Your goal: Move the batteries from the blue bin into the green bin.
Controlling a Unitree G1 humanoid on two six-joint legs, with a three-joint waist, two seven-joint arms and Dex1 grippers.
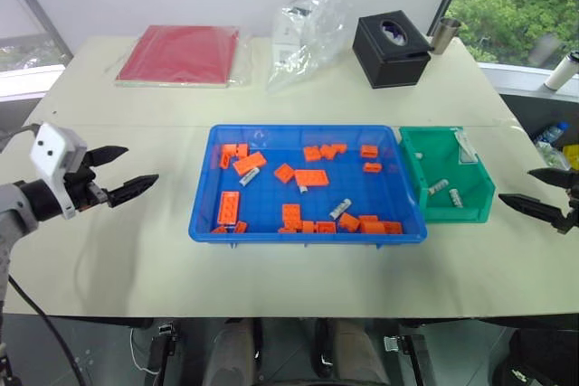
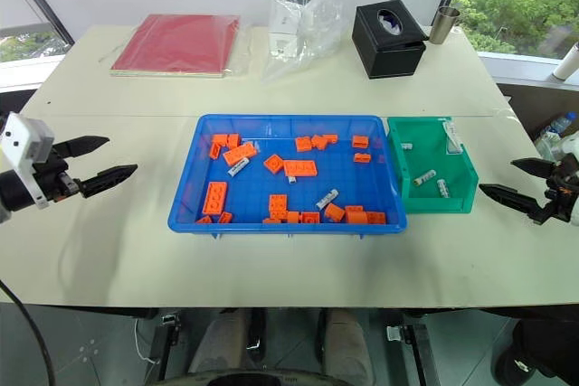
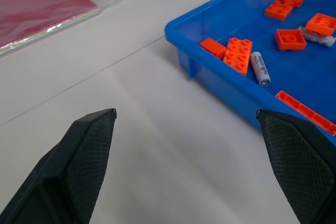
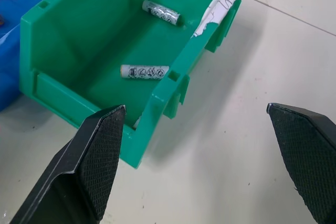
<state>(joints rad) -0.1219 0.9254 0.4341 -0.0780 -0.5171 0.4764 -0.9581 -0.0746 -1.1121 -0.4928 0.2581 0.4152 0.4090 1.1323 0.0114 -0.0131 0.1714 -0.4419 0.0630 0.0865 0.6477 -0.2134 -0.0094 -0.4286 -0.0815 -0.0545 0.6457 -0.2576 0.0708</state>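
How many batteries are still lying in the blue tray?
3 batteries: one at the blue tray's far left, one mid-tray, one near the front. Orange blocks may hide more.

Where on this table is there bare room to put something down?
Bare table runs along the near edge in front of the blue bin, and left of it. The far edge is crowded: red folder, plastic bag, tissue box.

blue bin (image 1: 308, 235) top open | orange blocks (image 1: 311, 177) crowd batteries (image 1: 340, 208)
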